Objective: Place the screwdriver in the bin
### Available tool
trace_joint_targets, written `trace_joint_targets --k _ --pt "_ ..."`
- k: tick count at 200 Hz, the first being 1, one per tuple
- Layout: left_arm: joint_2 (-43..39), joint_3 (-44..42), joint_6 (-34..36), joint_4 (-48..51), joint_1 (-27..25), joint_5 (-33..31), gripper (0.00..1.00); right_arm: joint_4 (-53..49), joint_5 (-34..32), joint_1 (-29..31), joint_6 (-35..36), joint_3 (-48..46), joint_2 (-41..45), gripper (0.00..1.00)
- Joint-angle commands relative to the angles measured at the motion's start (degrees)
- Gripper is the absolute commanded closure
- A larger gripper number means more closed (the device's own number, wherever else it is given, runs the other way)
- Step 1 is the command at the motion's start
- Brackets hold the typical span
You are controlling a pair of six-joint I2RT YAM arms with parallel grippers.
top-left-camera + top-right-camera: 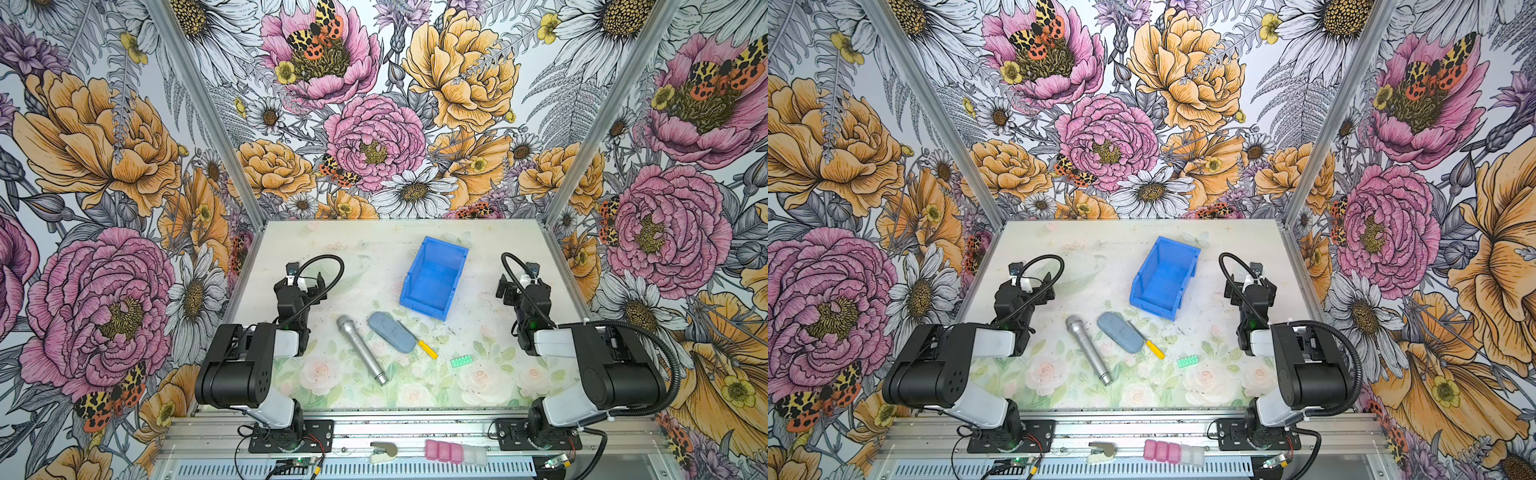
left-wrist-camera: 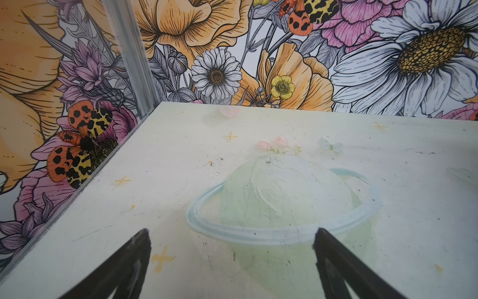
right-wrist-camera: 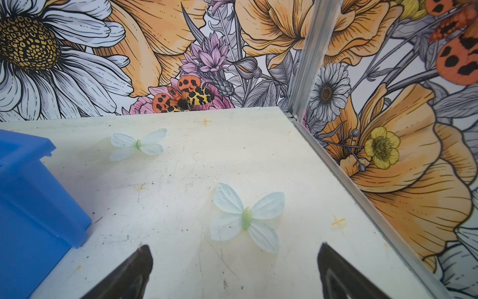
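**A:** The screwdriver lies flat mid-bench, toward the front edge. Its shaft runs right along the oval case, with the yellow handle poking clear.

**B:** The microphone crowds the case's other side, and a green block sits near the handle. The bin stands behind them, nearer the back edge.

**A:** Left claw and right claw are both spread wide, out by the side edges, well apart from it all.

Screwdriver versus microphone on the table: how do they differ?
The small yellow-handled screwdriver is far shorter and slimmer than the long silver metal microphone. The screwdriver has a thin metal shaft; the microphone a rounded mesh head. The screwdriver lies right beside the grey-blue oval case; the microphone lies apart from it. Both lie flat on the table.
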State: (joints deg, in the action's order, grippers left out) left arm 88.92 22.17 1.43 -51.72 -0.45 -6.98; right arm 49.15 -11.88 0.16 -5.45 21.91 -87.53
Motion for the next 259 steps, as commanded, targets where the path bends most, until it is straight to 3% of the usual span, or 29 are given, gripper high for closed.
trace_joint_targets --k 1,99,148,185,208,229,259 --pt "-0.2 -0.2 -0.9 -1.2 0.7 1.2 0.01 1.3 0.7 -0.3 -0.1 0.1 -0.4 0.0" --pt "-1.1 0.0 -1.5 0.0 1.1 1.5 0.01 1.6 0.7 -0.3 0.0 0.0 -0.2 0.0" --pt "-6.2 2.2 -2.5 8.8 2.2 2.0 0.01 -9.1 -0.9 -0.2 -0.9 1.7 7.5 0.01" --pt "-12.8 4.8 -3.0 21.9 2.7 3.8 0.01 -27.7 -2.5 0.4 -4.3 6.6 15.3 0.01" --pt "-17.8 7.7 -4.4 32.9 2.4 3.0 0.01 -36.4 0.1 1.1 -6.9 9.2 20.3 0.0" --pt "-20.1 13.4 -10.7 48.0 0.5 -4.5 0.01 -50.4 -0.1 2.2 -12.4 14.5 22.9 0.01" --pt "-22.9 15.5 -18.7 55.9 -0.9 0.8 0.01 -64.7 4.8 4.6 -17.1 19.8 23.3 0.0"
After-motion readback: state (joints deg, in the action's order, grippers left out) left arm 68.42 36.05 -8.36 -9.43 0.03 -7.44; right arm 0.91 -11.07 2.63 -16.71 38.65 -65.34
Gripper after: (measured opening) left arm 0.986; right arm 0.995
